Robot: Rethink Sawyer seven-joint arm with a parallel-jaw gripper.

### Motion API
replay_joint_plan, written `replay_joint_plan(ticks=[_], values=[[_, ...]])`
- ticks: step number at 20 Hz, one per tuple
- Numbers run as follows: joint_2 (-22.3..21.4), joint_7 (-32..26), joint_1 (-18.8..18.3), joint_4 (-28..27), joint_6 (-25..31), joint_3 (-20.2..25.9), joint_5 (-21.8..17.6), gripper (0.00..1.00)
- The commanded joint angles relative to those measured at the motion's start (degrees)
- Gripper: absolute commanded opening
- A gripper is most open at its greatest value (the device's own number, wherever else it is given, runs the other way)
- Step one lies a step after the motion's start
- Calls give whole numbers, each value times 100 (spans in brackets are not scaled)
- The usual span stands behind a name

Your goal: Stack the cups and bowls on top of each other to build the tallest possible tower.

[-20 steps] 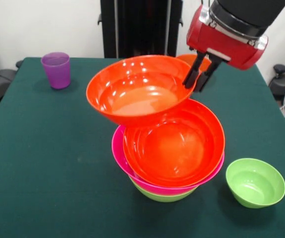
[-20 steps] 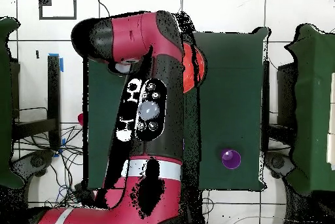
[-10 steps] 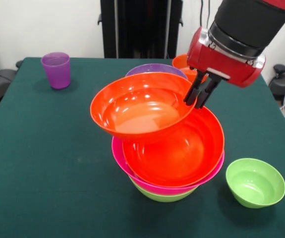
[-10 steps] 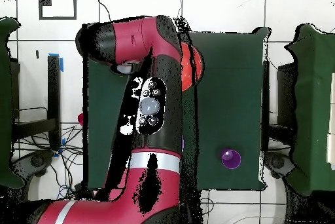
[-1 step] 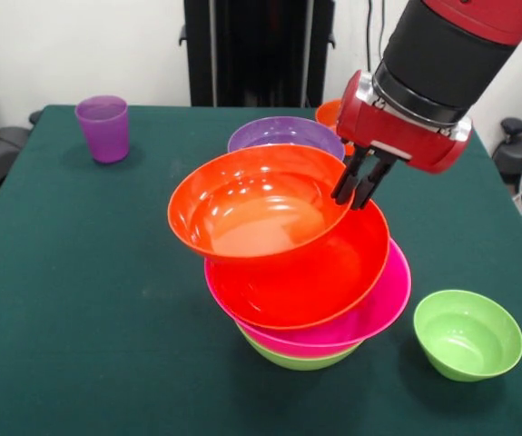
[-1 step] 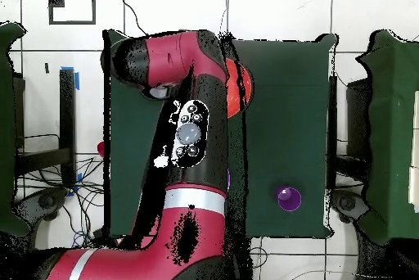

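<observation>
Lowered since before, the orange bowl (image 5: 256,207), clenched at its rim by the gripper (image 5: 352,191), should be centred over the tower (image 5: 320,304).

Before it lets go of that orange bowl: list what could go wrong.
1. The top orange bowl, gripped at its rim by the hand, sits tilted and off-centre on the tower; released, it may slide off.
2. The tower's bowls already lean unevenly; a push could topple them toward the green bowl.
</observation>
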Motion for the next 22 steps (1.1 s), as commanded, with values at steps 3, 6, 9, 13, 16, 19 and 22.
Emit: replay_joint_plan(ticks=[3, 6, 9, 13, 16, 19, 22], values=[[-83, -688, 62, 660, -372, 544, -297, 0], [-96, -679, 63, 657, -366, 534, -296, 0], [-85, -682, 61, 629, -351, 542, -293, 0], [-79, -653, 64, 606, -381, 540, -291, 0], [-71, -603, 56, 597, -437, 547, -273, 0], [-74, -688, 22, 601, -351, 598, -234, 100], [-66, -659, 29, 590, -368, 593, -233, 100]])
